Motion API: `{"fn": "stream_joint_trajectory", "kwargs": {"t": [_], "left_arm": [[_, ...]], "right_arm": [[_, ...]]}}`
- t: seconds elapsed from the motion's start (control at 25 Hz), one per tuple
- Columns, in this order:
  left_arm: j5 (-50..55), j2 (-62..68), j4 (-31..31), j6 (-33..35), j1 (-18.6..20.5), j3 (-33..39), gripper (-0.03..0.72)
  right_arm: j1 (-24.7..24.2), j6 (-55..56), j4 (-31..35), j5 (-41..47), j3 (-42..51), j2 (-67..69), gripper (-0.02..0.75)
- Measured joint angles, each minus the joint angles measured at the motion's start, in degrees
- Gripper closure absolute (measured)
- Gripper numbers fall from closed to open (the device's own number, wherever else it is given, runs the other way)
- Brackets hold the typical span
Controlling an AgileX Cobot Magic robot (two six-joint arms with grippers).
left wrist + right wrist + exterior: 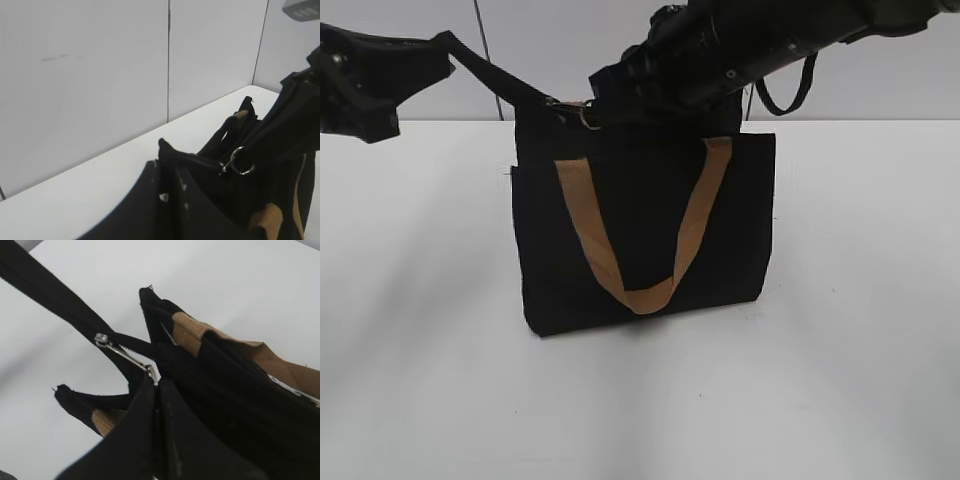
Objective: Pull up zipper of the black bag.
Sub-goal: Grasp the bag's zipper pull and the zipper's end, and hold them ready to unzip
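The black bag (640, 220) stands upright on the white table, one tan handle (692, 225) hanging down its front. My left gripper (442, 52) is at the upper left, shut on the black zipper tail strip (495, 75) and holding it taut; the left wrist view shows its jaws (167, 167) closed on that strip. The silver zipper pull (588, 114) sits near the bag's top left corner and shows as a ring in the left wrist view (243, 161). My right gripper (608, 98) reaches across and is shut on the pull (127, 356), its jaws (156, 390) pinching the tab's end.
The white table (840, 380) spreads around the bag. A white panelled wall (100, 75) runs close behind. A black cable loop (788, 95) hangs from the right arm above the bag's right side. The second tan handle (220, 342) lies behind the zipper.
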Motion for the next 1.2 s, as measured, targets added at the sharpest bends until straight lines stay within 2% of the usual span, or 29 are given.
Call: {"fn": "stream_joint_trajectory", "kwargs": {"t": [0.16, 0.52, 1.2], "left_arm": [[0.1, 0.0, 0.1, 0.0, 0.0, 0.0, 0.667], [0.0, -0.1, 0.1, 0.0, -0.2, 0.0, 0.667], [0.8, -2.0, -1.3, 0.0, -0.1, 0.0, 0.680]], "right_arm": [[-1.7, 3.9, -3.1, 0.6, 0.0, -0.8, 0.739], [-6.9, 6.0, -4.2, 5.9, 0.0, -2.7, 0.739], [-9.2, 8.3, -6.1, 6.4, 0.0, -3.2, 0.739]]}}
